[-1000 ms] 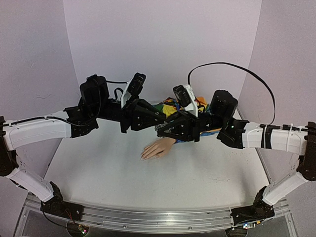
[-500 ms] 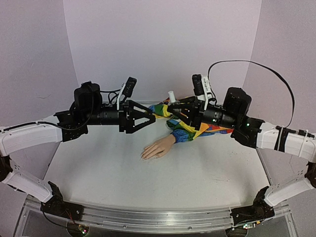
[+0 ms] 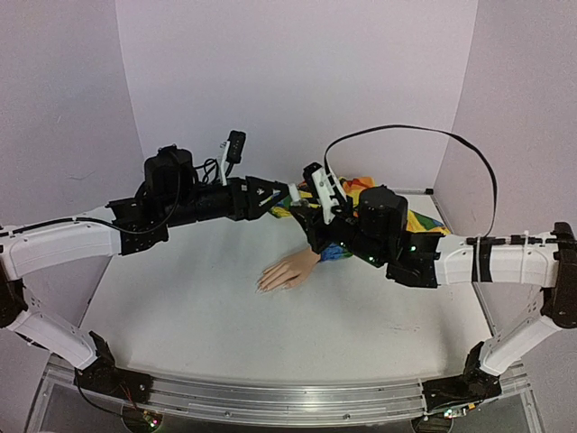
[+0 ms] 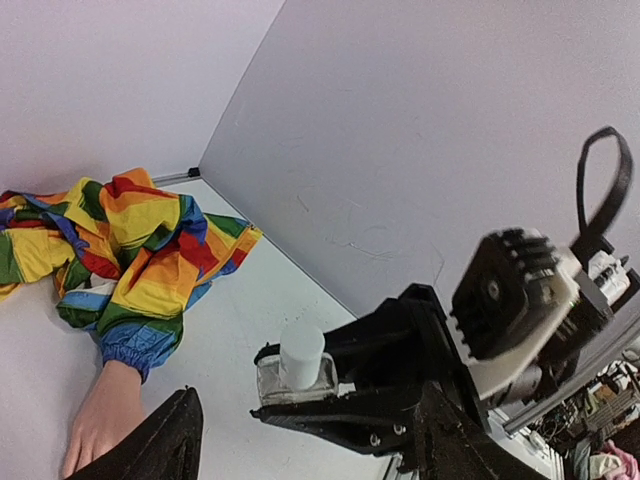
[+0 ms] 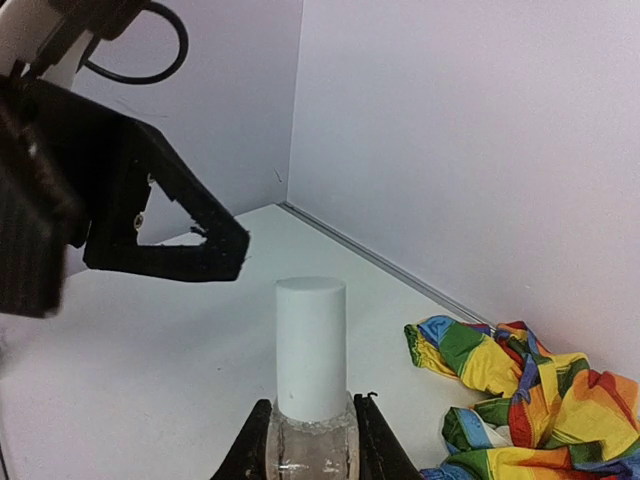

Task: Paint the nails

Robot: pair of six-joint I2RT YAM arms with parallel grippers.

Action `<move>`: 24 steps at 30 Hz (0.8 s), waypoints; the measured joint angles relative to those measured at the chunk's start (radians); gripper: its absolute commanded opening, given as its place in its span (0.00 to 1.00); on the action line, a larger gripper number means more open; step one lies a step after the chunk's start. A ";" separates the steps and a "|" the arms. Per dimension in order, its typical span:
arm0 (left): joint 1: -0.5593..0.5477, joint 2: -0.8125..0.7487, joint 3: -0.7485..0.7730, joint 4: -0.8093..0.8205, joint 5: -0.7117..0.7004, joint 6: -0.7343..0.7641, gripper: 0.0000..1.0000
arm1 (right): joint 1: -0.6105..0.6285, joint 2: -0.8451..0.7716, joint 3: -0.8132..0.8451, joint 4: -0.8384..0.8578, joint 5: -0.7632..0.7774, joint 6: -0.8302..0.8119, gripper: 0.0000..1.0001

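The peach mannequin hand [image 3: 290, 269] lies palm down mid-table, its wrist in a rainbow patchwork sleeve [image 3: 407, 219]. The nails [image 3: 264, 284] at its fingertips are too small to make out. Above the wrist, my right gripper [image 3: 303, 204] is shut on a small clear bottle [image 5: 311, 452] with a tall white cap [image 5: 310, 348], held upright. My left gripper [image 3: 269, 193] is open, its black fingers [image 4: 165, 442] spread wide just short of the cap [image 4: 300, 355] and holding nothing. In the left wrist view the hand [image 4: 100, 418] and the sleeve [image 4: 130, 245] lie to the left.
Pale walls close the table [image 3: 225, 316] at the back and both sides. The sleeve's bunched cloth [image 5: 525, 400] fills the back right. A black cable [image 3: 406, 131] loops above the right arm.
My left gripper has gone from shut to open. The arms drew apart half a second ago and have come together again, the bottle moving left toward the left fingers.
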 measured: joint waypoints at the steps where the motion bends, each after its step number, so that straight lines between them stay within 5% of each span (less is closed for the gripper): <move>1: -0.003 0.005 0.000 0.000 -0.015 -0.014 0.73 | 0.017 0.013 0.005 0.002 0.034 -0.011 0.00; 7: -0.011 0.051 0.000 0.003 -0.073 -0.074 0.64 | 0.064 0.053 0.039 0.025 0.138 -0.054 0.00; 15: -0.021 0.077 0.019 0.032 -0.108 -0.094 0.66 | 0.094 0.073 0.062 0.039 0.165 -0.086 0.00; 24: -0.031 0.085 0.024 0.063 -0.112 -0.087 0.33 | 0.112 0.081 0.062 0.039 0.160 -0.090 0.00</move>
